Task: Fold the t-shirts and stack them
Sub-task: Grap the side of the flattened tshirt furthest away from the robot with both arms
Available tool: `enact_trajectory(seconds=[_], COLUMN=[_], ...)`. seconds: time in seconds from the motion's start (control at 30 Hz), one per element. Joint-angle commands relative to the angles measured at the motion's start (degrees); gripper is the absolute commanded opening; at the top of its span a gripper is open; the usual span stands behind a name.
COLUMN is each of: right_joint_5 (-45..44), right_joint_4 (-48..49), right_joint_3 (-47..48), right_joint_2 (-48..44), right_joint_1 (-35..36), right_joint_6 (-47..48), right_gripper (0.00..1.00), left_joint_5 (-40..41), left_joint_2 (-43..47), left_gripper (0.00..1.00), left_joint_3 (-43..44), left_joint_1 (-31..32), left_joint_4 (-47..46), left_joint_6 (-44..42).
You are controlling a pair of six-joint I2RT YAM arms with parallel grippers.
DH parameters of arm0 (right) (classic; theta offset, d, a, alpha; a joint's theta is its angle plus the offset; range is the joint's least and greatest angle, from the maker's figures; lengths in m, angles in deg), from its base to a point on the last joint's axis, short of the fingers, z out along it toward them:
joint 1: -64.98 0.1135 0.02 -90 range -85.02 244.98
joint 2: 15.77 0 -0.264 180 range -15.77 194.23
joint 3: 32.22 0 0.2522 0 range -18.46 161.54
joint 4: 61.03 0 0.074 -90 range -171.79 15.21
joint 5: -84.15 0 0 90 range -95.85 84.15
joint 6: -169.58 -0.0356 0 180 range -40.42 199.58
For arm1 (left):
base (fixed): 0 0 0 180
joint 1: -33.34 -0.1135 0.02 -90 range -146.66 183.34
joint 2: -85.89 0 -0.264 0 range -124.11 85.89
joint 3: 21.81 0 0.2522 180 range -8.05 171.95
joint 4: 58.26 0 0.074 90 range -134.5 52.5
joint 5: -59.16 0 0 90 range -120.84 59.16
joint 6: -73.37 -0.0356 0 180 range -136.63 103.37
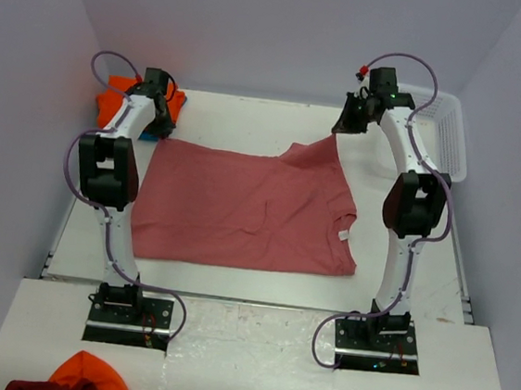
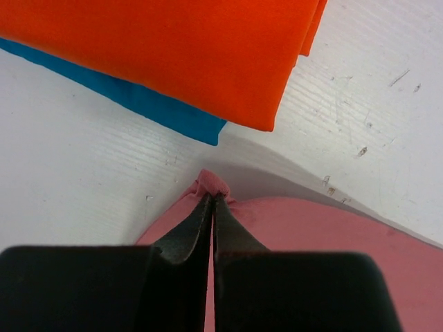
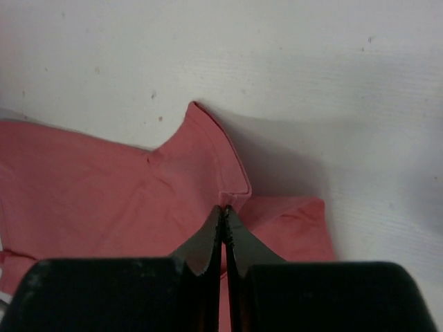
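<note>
White table (image 1: 250,119), scuffed, walled in pale lilac (image 1: 278,29) on three sides; the red tee (image 1: 241,207) lies spread flat mid-table, tag (image 1: 341,233) near its right edge; the left gripper (image 2: 212,200) is closed tight on a pinch of its far left corner, low at the table; the right gripper (image 3: 223,211) is likewise clamped on the far right sleeve, that corner lifted; the orange tee (image 2: 173,48) sits folded on the teal tee (image 2: 166,114) in the far left corner, just beyond the left gripper; a basket (image 1: 454,131) stands at the far right edge; bare table shows between the grippers and along the near edge.
</note>
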Motion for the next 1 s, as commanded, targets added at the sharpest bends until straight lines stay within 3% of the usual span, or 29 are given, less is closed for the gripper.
enact_trajectory(seconds=[0.0,0.33,0.97], right_joint_5=[-0.4,-2.9,-8.0], right_joint_4=[3.3,8.5,6.1], right_joint_3=[-5.6,-25.4,-40.9], right_joint_2=[-8.1,-20.9,-37.1], right_joint_1=[0.0,0.0,0.3], right_joint_6=[-0.8,-2.3,-5.0], right_gripper=[0.0,0.0,0.0], left_joint_5=[1.6,6.7,10.9], left_joint_2=[3.2,13.0,25.9], left_gripper=[0.0,0.0,0.0], left_joint_3=[-1.8,-13.5,-23.6], left_joint_1=[-0.5,-0.4,-0.4], left_joint_4=[-1.0,-1.4,0.4], left_joint_6=[2.4,6.5,5.6])
